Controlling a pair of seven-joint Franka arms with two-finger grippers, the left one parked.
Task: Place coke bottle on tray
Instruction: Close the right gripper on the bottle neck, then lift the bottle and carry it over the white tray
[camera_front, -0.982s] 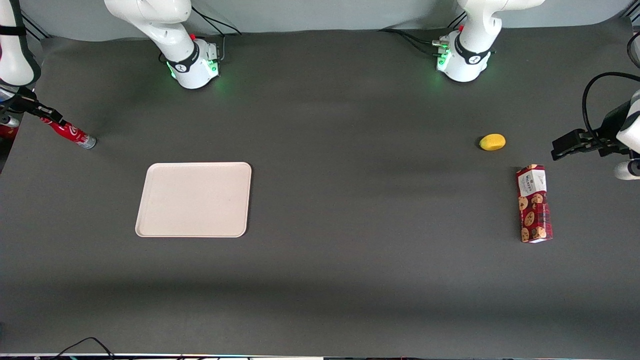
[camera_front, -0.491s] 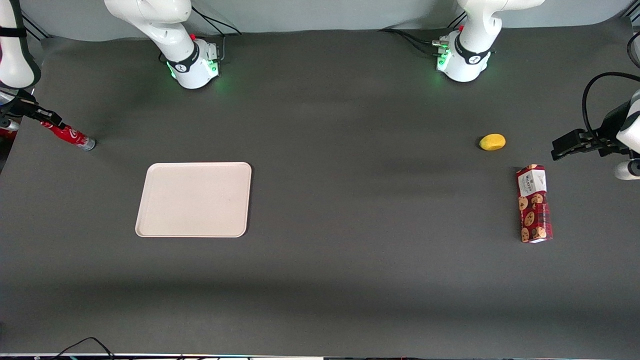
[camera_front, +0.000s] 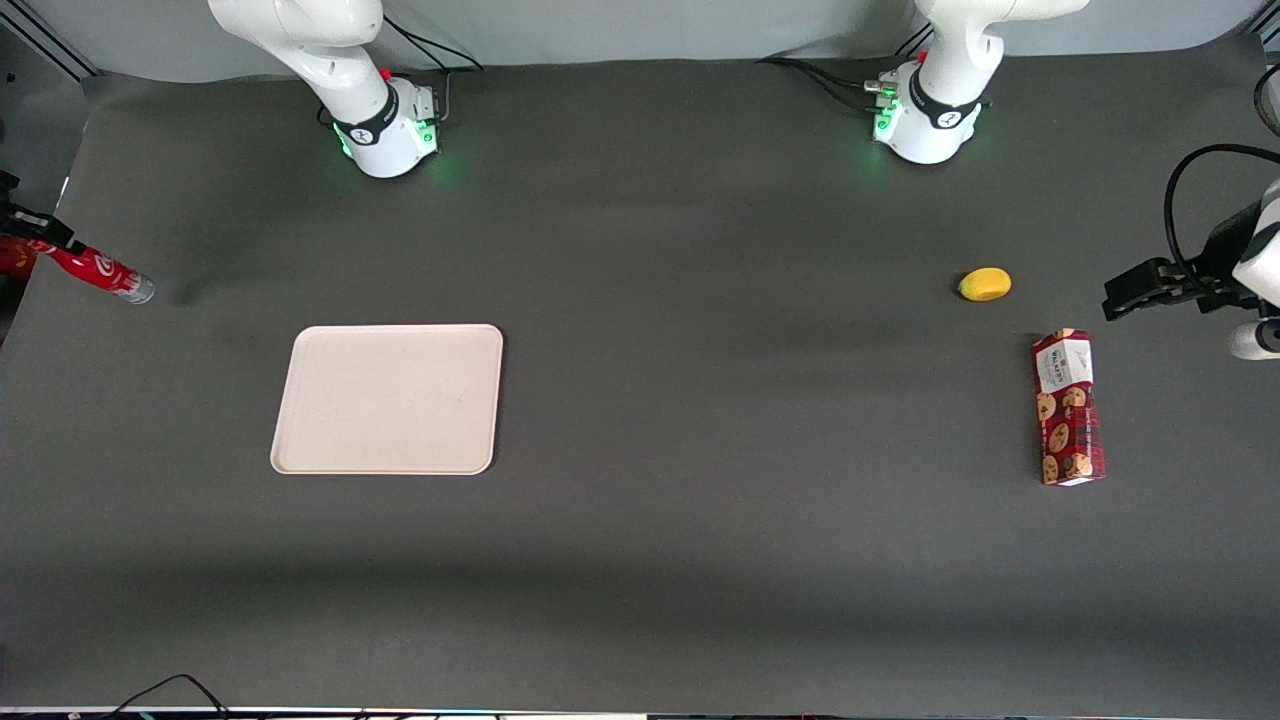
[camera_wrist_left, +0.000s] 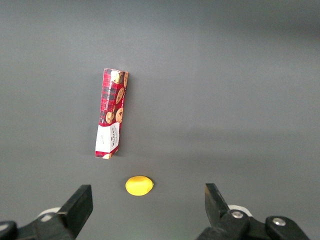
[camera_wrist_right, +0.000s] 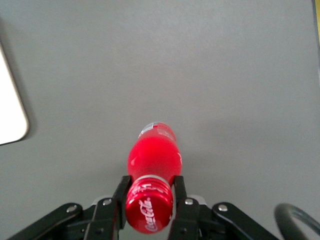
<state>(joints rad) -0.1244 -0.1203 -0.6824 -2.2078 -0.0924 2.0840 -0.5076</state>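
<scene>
The coke bottle (camera_front: 100, 274) is a slim red bottle with a silvery base, held tilted at the working arm's end of the table, its base low over the mat. My gripper (camera_front: 38, 240) is shut on its neck just below the red cap (camera_wrist_right: 149, 204), one black finger (camera_wrist_right: 120, 197) on each side. The red body (camera_wrist_right: 153, 156) points away from the wrist camera toward the mat. The cream-white tray (camera_front: 388, 398) lies flat on the mat, nearer the front camera than the bottle and toward the table's middle; one rounded corner of it shows in the right wrist view (camera_wrist_right: 11, 117).
A yellow lemon-like object (camera_front: 985, 284) and a red cookie-print box (camera_front: 1068, 407) lie toward the parked arm's end of the table. Both also show in the left wrist view, the box (camera_wrist_left: 111, 113) and the yellow object (camera_wrist_left: 139, 185). The mat's edge is close by my gripper.
My gripper has moved with the bottle farther toward the working arm's end of the table, away from the tray. The arm's white link has left the front view.
</scene>
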